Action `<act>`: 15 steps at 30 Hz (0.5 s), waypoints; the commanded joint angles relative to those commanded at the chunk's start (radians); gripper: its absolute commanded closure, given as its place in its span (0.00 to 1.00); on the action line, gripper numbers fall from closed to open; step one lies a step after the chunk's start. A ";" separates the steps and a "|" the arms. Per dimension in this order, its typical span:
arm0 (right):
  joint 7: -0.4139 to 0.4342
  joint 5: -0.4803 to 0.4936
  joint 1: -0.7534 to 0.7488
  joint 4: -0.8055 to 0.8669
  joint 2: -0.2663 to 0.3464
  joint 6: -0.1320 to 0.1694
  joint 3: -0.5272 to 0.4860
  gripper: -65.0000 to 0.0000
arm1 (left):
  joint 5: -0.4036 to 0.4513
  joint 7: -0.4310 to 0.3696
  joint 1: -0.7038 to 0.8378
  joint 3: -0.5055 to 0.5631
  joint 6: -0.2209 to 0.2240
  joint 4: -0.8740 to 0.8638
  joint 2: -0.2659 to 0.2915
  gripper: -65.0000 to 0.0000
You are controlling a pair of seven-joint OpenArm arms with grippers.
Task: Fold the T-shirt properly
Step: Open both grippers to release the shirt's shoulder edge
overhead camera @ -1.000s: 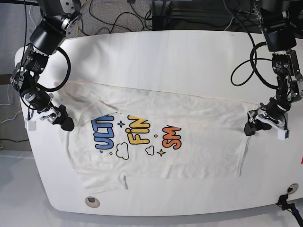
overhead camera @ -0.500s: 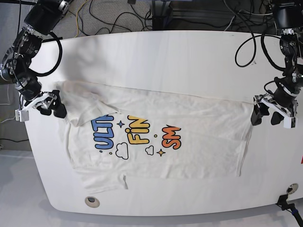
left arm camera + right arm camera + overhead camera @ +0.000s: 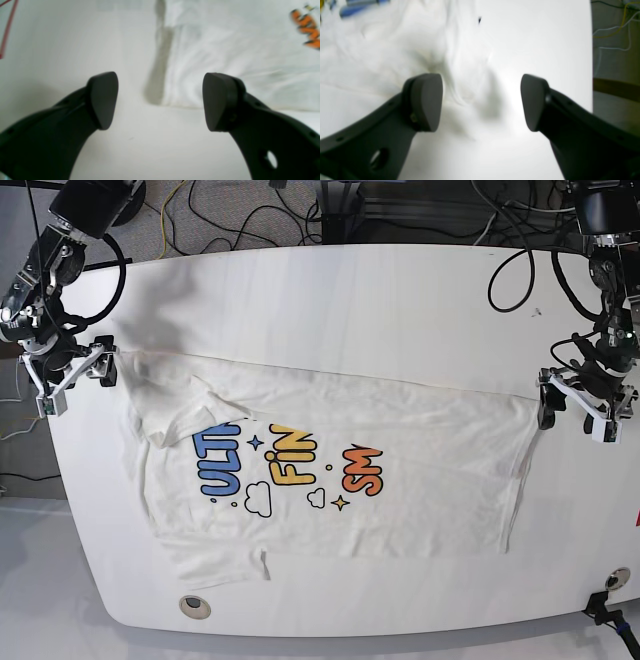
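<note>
Base view: the white T-shirt (image 3: 420,510) is spread across the white table (image 3: 330,310), its long upper edge bordered by open tabletop towards the top. A narrower strip is left between its lower edge and the table's near rim. The right gripper (image 3: 104,360) is held beside its upper left corner, the left gripper (image 3: 553,408) by its upper right corner. Left wrist view: the fingers are parted, and a shirt corner is seen between them, with bare surface alongside. Right wrist view: the fingers are parted; rumpled fabric is overlapped by one fingertip (image 3: 430,102).
</note>
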 joint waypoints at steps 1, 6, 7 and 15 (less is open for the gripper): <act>0.018 -0.035 -0.002 0.000 -0.011 0.012 -0.014 0.28 | 0.011 0.000 0.000 0.000 0.000 0.005 0.014 0.23; 0.061 -0.140 -0.002 -0.003 -0.071 0.018 -0.034 0.28 | 0.068 0.000 0.000 0.000 0.000 0.014 0.026 0.23; 0.064 -0.152 -0.002 -0.005 -0.075 0.018 -0.034 0.28 | 0.069 0.000 0.000 0.000 0.000 0.014 0.026 0.23; 0.203 -0.195 0.000 -0.146 -0.066 0.018 -0.034 0.28 | 0.072 0.000 0.005 0.000 0.000 0.018 0.026 0.23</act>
